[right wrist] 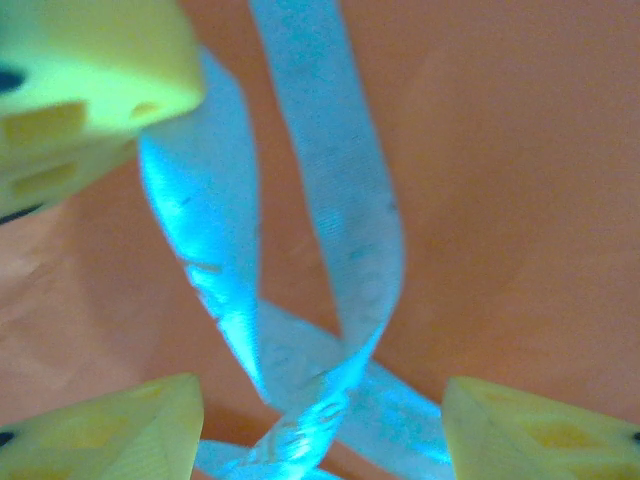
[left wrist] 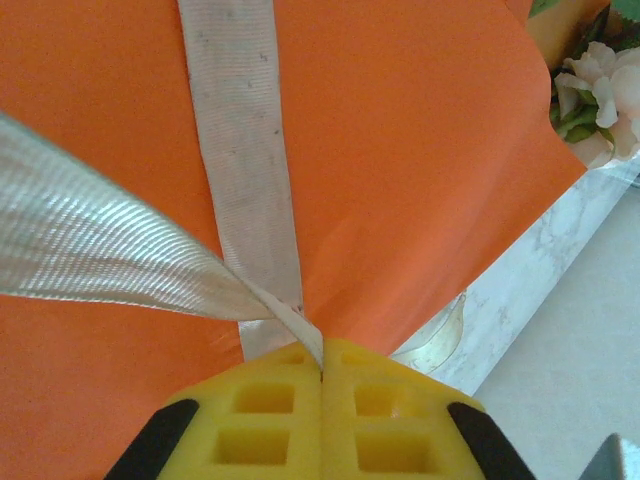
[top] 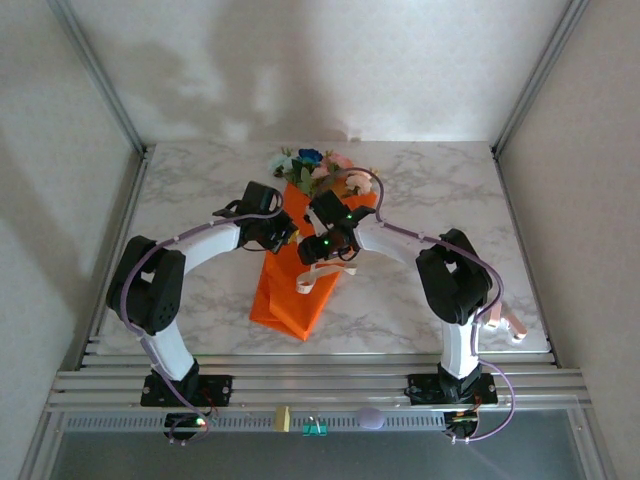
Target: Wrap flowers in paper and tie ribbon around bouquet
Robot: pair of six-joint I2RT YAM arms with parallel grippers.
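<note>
We start at the left gripper [left wrist: 322,368]: its yellow pads [left wrist: 265,405] are pressed flat together and they pinch the ribbon [left wrist: 240,150] right at the seam, a firm hold on the cream strip. From that pinch one strand sweeps off to the left of the wrist view, close to the lens and blurred. A second strand lies flat on the orange paper [left wrist: 420,150], running straight away from the fingers. Just past the paper's edge on the right we catch pale blooms of the flowers [left wrist: 600,95], and below them a slice of the marble table [left wrist: 540,270]. Over to the right gripper [right wrist: 320,430]: its two yellow fingertips [right wrist: 120,430] stand well apart at the bottom corners of its own view, jaws wide and clamping nothing. In the gap between them the ribbon's strands cross one over the other on the orange sheet, looking bluish through this camera, and we cannot see either fingertip touching them. At the upper left of that view sits the other arm's yellow pad, just beside a strand. Pulling out to the top camera, we see both grippers nose to nose above the middle of the wrapped paper, left arm reaching in from the left, right arm from the right. The bundle lies lengthwise near the table's centre, pink, white and blue blooms poking out at the far end. Loose ribbon curls off the paper's right edge on the near side.
</note>
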